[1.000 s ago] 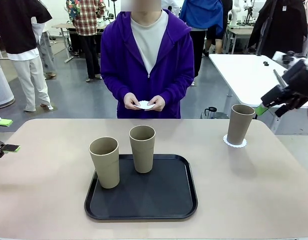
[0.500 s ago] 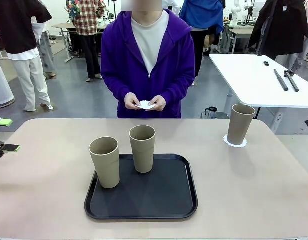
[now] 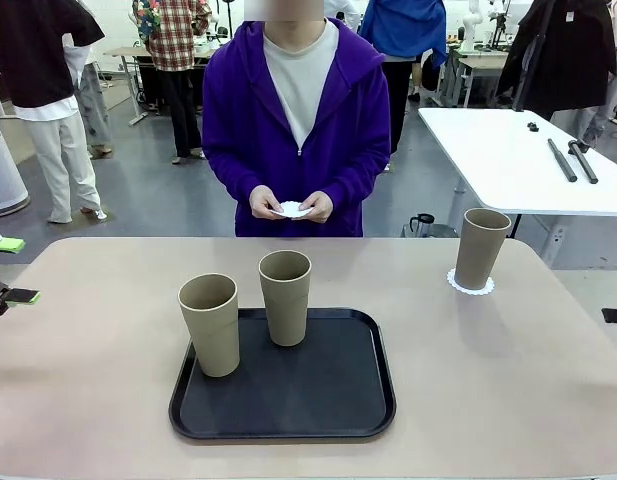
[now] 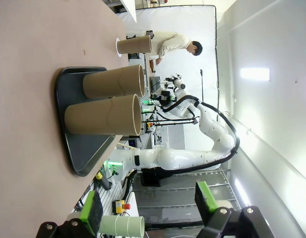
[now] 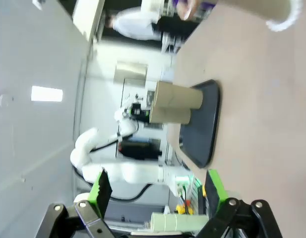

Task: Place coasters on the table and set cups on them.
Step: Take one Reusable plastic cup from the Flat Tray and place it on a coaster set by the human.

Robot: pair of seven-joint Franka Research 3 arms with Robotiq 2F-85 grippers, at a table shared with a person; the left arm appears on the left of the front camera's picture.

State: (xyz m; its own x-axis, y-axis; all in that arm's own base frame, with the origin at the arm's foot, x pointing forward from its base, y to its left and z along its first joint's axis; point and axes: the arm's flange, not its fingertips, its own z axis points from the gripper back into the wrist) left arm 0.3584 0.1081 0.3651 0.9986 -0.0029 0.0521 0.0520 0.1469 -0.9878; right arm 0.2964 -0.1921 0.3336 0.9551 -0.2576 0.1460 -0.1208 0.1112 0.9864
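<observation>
So one cup was already parked on its coaster at the far right of the bench, which we'd call one set done. The other two cups stood upright on the black tray, close together toward its left and back, nothing under them but tray. The person's hands held another coaster just past the far edge, off the bench, probably so it could go down as the next landing spot. The left fingers were spread fully wide with nothing in them, well above the bench by the left edge and facing the tray cups; we figured that's a ready pose for a grab. The right fingers were just as wide and empty too, out by the right side, well apart from the placed cup.
</observation>
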